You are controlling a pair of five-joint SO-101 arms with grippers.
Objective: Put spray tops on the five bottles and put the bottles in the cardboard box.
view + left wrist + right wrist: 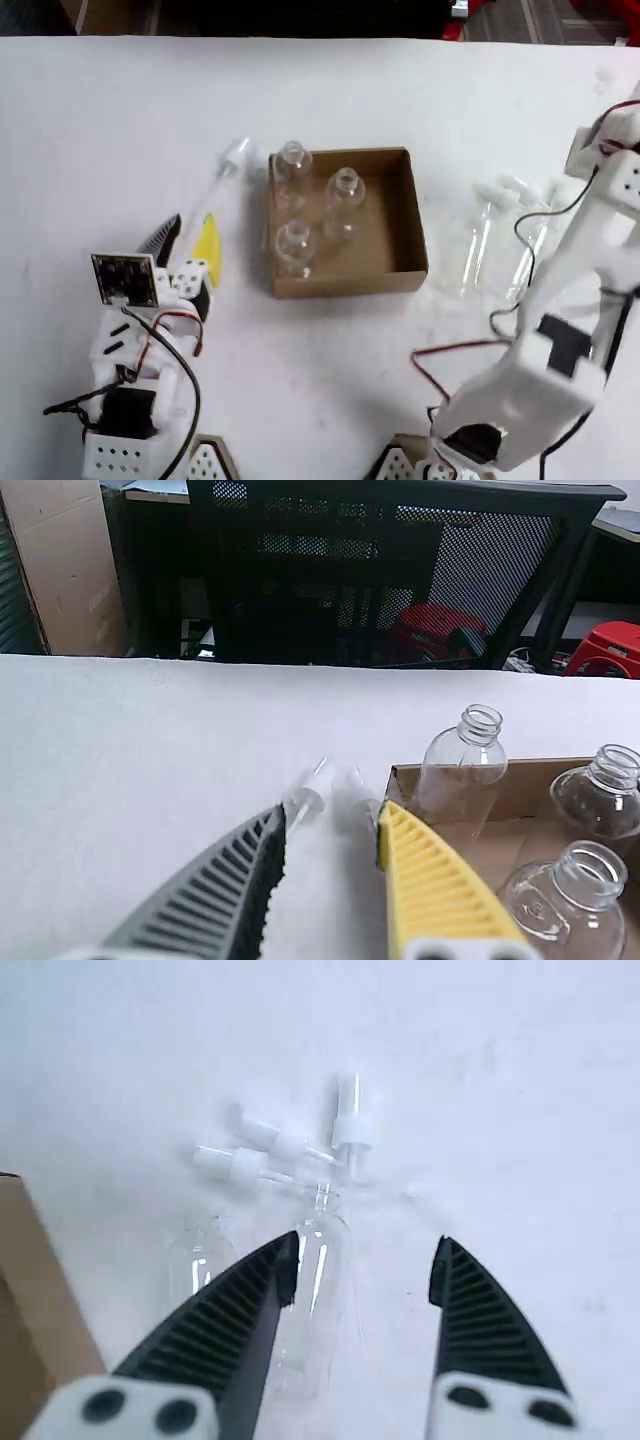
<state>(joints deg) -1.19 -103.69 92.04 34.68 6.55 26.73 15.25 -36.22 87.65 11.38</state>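
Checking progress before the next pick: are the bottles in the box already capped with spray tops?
No, the three bottles in the cardboard box all show bare open necks in the left wrist view.

text: none legible | labels: none | numbers: none | signs: none

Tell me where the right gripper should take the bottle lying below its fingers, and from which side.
Take the bottle across the middle of its round body, coming straight down from above. It lies flat on the table with its neck toward the spray tops, so the open right gripper can likely close on its long sides.
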